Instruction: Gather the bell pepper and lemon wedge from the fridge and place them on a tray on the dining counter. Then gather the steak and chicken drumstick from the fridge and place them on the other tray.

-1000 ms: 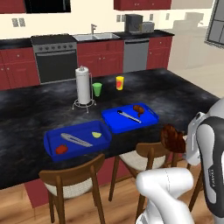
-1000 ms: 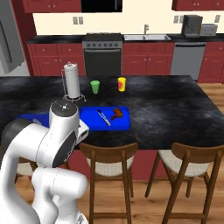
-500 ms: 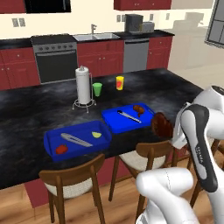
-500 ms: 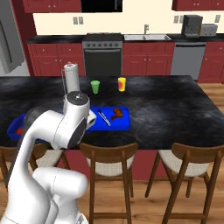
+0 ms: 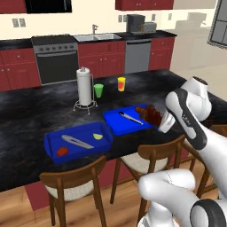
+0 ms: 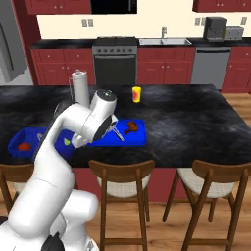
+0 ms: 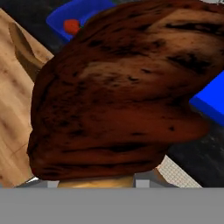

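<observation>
My gripper [image 5: 156, 119] is shut on the brown steak, which hangs at the right edge of the right blue tray [image 5: 119, 126]. The steak [image 7: 118, 92] hides my fingertips in the hand view. On that tray lie a chicken drumstick [image 6: 130, 127] and a metal utensil [image 5: 130, 117]. The left blue tray [image 5: 53, 138] holds the red bell pepper [image 5: 62, 150], the lemon wedge [image 5: 97, 136] and another utensil [image 5: 75, 142]. The bell pepper [image 7: 70, 25] also shows at the top of the hand view.
Behind the trays stand a paper towel holder [image 5: 84, 86], a green cup [image 5: 98, 90] and a yellow cup [image 5: 121, 84]. Wooden stools [image 5: 155, 155] line the counter's near edge. Stove, sink and red cabinets run along the far wall.
The arm has swung left with the steak, from off the counter's right side to the right tray's edge. Everything on the trays has stayed put.
</observation>
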